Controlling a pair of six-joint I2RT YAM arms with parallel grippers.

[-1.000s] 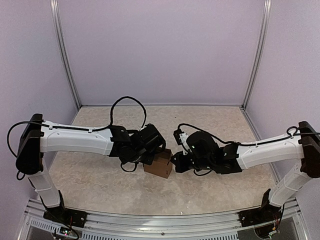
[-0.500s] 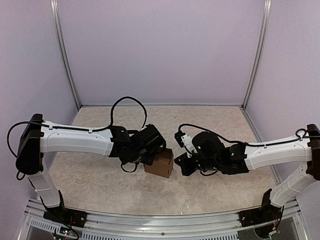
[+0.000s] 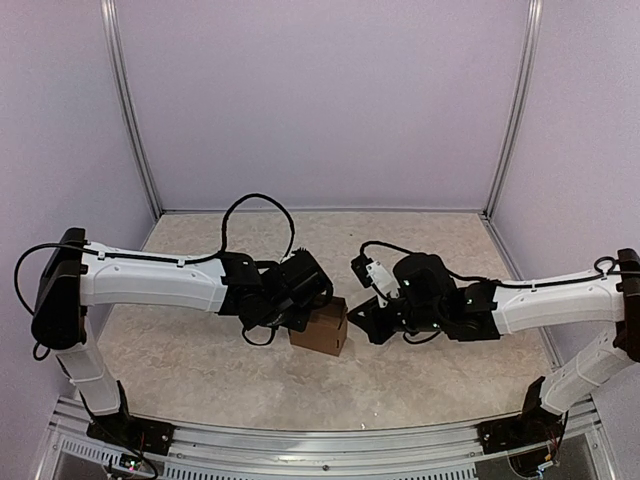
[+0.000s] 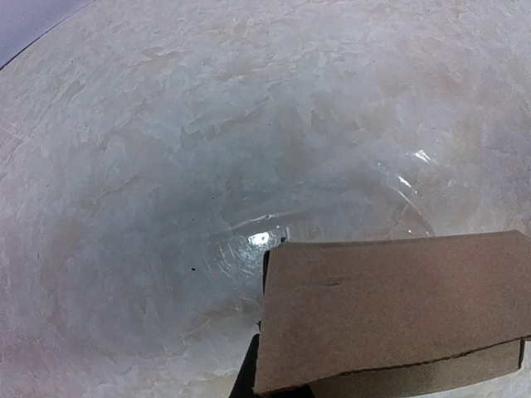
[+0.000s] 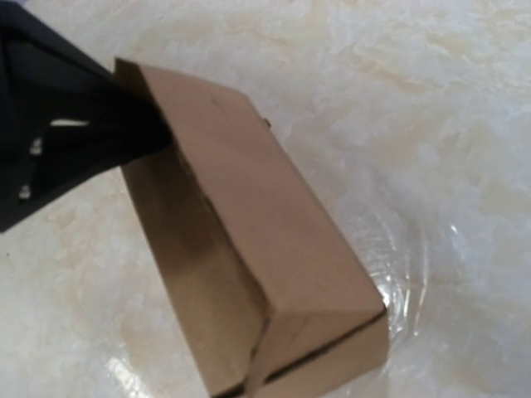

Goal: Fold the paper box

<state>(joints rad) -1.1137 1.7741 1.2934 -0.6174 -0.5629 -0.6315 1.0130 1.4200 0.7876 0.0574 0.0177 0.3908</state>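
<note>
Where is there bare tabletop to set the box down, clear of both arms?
Free: the far table strip below the back wall, and the near strip in front of the paper box. Crowded: the middle, where the left gripper and right gripper flank the box.

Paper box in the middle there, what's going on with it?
The paper box sits on the table, folded into a closed-looking brown block. The left gripper is against its upper left edge, seemingly steadying it; whether its jaws grip the cardboard can't be seen. The right gripper sits just off the box's right side, not clearly touching.
</note>
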